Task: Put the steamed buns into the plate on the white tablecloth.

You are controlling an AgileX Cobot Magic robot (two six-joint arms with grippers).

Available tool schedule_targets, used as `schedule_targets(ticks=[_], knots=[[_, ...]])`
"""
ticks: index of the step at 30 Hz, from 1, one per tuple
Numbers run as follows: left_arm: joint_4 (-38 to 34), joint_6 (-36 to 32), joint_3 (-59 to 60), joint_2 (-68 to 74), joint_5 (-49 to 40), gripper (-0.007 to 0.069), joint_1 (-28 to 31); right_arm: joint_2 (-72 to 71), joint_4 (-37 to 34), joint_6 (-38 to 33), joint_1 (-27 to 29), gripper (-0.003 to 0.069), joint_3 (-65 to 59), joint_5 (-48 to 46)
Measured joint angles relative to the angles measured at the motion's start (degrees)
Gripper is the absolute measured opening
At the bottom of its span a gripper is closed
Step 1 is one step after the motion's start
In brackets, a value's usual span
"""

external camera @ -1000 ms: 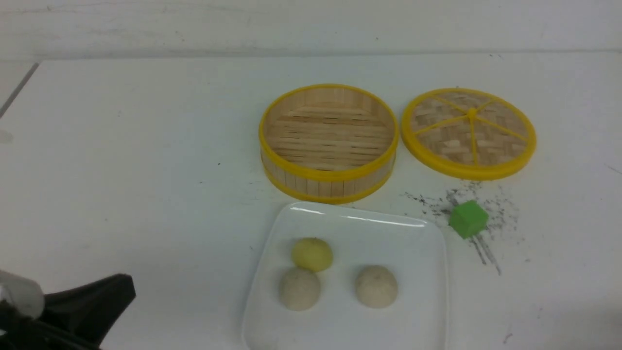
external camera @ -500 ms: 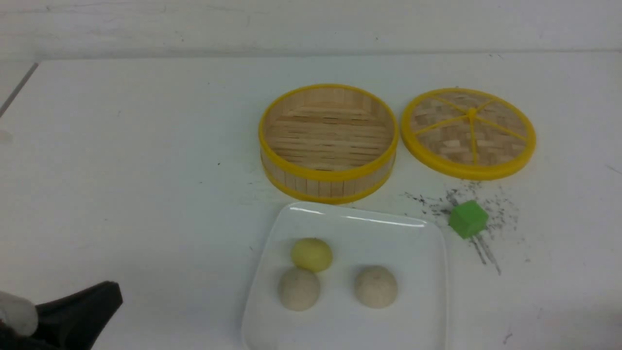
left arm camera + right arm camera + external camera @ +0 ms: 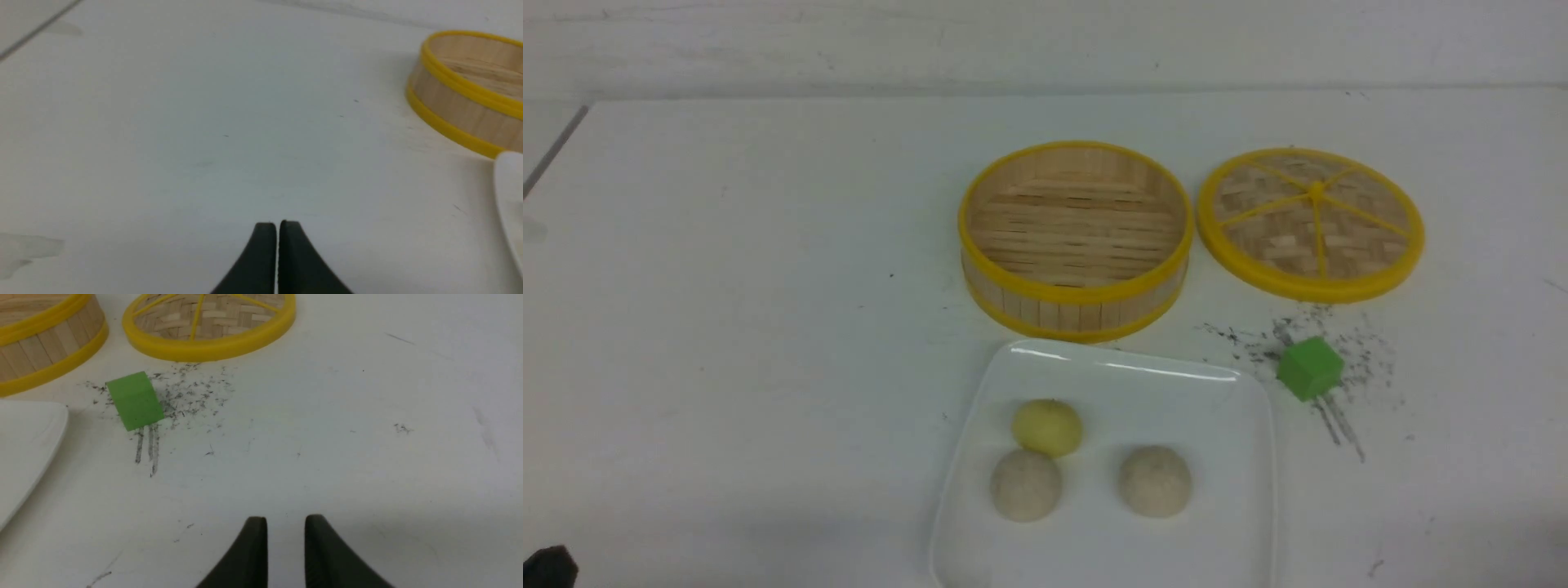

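Observation:
All three steamed buns lie in the white square plate (image 3: 1225, 425) on the white tablecloth (image 3: 768, 286): a pale yellow one (image 3: 1047, 427) and two beige ones (image 3: 1026, 485) (image 3: 1155, 481). The yellow bun touches the left beige one. Only a dark tip of my left gripper (image 3: 547, 567) shows at the front view's lower left corner. In the left wrist view the left gripper (image 3: 278, 223) is shut on nothing over bare cloth, left of the plate's edge (image 3: 510, 183). My right gripper (image 3: 286, 519) stands slightly open and empty over bare cloth, right of the plate (image 3: 24, 441).
An empty bamboo steamer (image 3: 1076, 238) stands behind the plate, with its woven lid (image 3: 1311, 222) lying flat to its right. A green cube (image 3: 1310, 368) sits among dark specks right of the plate.
My left gripper has drawn back toward the lower left corner and almost left the front view. The buns, plate, steamer and cube have not moved.

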State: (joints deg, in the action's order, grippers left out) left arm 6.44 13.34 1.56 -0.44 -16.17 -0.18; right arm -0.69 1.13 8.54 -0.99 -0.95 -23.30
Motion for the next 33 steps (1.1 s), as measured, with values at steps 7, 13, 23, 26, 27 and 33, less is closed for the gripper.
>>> schedule_targets(ticks=[7,13,23,26,27,33], knots=[[1.77,-0.17,0.02,-0.20,-4.70,0.0037,2.90,0.00,0.00,0.00,0.00,0.0173,0.00,0.00],[1.84,-0.17,-0.04,-0.20,-5.01,0.0040,3.07,0.00,0.00,0.00,0.00,0.0182,0.00,0.00],[1.90,-0.17,-0.04,-0.20,-5.06,0.0046,1.58,0.00,0.00,0.00,0.00,0.0193,0.00,0.00],[1.90,-0.17,-0.04,-0.20,-5.06,0.0049,0.21,0.00,0.00,0.00,0.00,0.0194,0.00,0.00],[1.90,-0.17,-0.04,-0.20,-5.06,0.0050,0.14,0.00,0.00,0.00,0.00,0.0194,0.00,0.00],[1.90,-0.17,-0.04,-0.20,-5.06,0.0054,0.14,0.00,0.00,0.00,0.00,0.0194,0.00,0.00]])
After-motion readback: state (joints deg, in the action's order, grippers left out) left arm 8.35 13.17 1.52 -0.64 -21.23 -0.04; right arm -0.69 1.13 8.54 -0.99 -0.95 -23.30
